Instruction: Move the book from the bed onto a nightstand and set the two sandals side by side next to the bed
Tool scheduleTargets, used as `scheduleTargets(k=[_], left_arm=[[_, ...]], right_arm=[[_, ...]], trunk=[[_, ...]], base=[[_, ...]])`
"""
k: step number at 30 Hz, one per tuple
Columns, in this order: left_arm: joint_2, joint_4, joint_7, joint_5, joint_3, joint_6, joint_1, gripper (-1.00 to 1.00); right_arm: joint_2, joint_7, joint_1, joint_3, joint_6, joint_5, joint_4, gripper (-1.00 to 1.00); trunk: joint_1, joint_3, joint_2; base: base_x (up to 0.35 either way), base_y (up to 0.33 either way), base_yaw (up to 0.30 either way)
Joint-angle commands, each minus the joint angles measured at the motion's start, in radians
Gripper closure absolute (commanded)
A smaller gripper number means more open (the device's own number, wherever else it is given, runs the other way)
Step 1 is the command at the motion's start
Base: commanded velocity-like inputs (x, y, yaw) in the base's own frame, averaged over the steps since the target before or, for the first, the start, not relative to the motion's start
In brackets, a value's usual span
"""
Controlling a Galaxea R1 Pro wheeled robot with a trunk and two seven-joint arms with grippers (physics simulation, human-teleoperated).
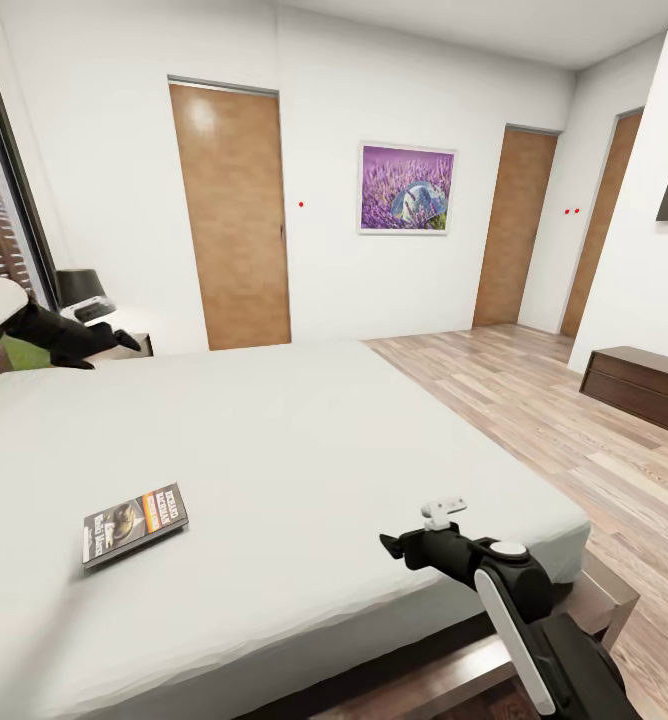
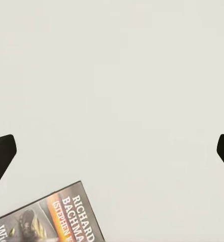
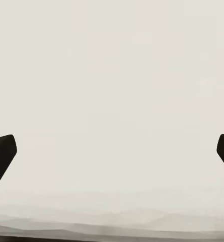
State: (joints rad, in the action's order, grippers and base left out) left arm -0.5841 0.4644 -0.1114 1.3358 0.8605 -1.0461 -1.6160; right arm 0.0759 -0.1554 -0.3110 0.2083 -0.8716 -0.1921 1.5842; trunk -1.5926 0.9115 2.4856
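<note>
The book, a thin paperback with a dark cover and an orange band, lies flat on the off-white bed near its front left. Its corner also appears in the left wrist view as the book on the mattress. My left gripper hovers open over the bed's far left side, well beyond the book; its dark fingertips stand wide apart with nothing between them. Above the bed's front edge, to the right of the book, my right gripper is open and empty. A nightstand peeks out behind my left arm. The sandals are out of view.
A black lamp stands on the nightstand. A low dark dresser sits against the right wall on the wooden floor. Wooden doors and a purple painting line the far wall.
</note>
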Motion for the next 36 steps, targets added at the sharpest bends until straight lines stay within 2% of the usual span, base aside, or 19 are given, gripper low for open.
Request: scheduleTargets(k=[1,2,4,8,11,17,24,33,36], left_arm=[[0.004,-0.001,-0.01,0.011,0.013,-0.001,-0.001,-1.0],[0.011,-0.007,-0.01,0.012,0.02,-0.001,-0.002,-1.0],[0.043,-0.056,-0.01,0.012,0.037,-0.001,-0.002,-1.0],[0.098,-0.152,-0.01,0.01,0.048,-0.001,-0.002,-1.0],[0.127,-0.201,-0.01,0.009,0.055,-0.001,-0.002,-1.0],[0.149,-0.241,-0.011,0.009,0.076,-0.001,-0.002,-1.0],[0.16,-0.264,-0.014,0.011,0.099,-0.001,-0.001,-1.0],[0.188,-0.319,-0.101,0.012,0.105,-0.001,-0.001,-1.0],[0.195,-0.33,-0.132,0.012,0.104,-0.001,-0.001,-1.0]], right_arm=[[0.0,-0.001,-0.001,0.001,-0.004,-0.001,0.001,-1.0],[0.0,-0.001,0.0,0.001,-0.004,-0.001,0.002,-1.0],[0.0,-0.001,0.0,0.002,-0.004,-0.001,0.003,-1.0],[0.0,-0.002,0.0,0.001,-0.004,-0.001,0.003,-1.0],[0.0,-0.003,0.0,-0.001,-0.003,-0.001,0.003,-1.0],[0.002,-0.009,-0.002,-0.015,-0.002,-0.002,0.003,-1.0],[-0.001,-0.013,-0.006,-0.029,0.008,-0.004,0.003,-1.0],[0.004,-0.015,-0.008,-0.034,0.03,-0.004,0.003,-1.0],[0.006,-0.019,-0.008,-0.052,0.035,-0.005,0.003,-1.0]], trunk=[[0.0,0.001,0.0],[0.0,0.001,0.0],[0.0,0.001,0.0],[0.0,0.001,0.0],[0.0,0.001,0.0],[0.0,0.001,0.0],[0.0,0.001,0.0],[0.0,0.001,0.0],[0.0,0.001,0.0]], base=[[0.0,0.0,0.0],[0.0,0.0,0.0],[0.0,0.0,0.0],[0.0,0.0,0.0],[0.0,0.0,0.0],[0.0,0.0,0.0],[0.0,0.0,0.0],[0.0,0.0,0.0],[0.0,0.0,0.0]])
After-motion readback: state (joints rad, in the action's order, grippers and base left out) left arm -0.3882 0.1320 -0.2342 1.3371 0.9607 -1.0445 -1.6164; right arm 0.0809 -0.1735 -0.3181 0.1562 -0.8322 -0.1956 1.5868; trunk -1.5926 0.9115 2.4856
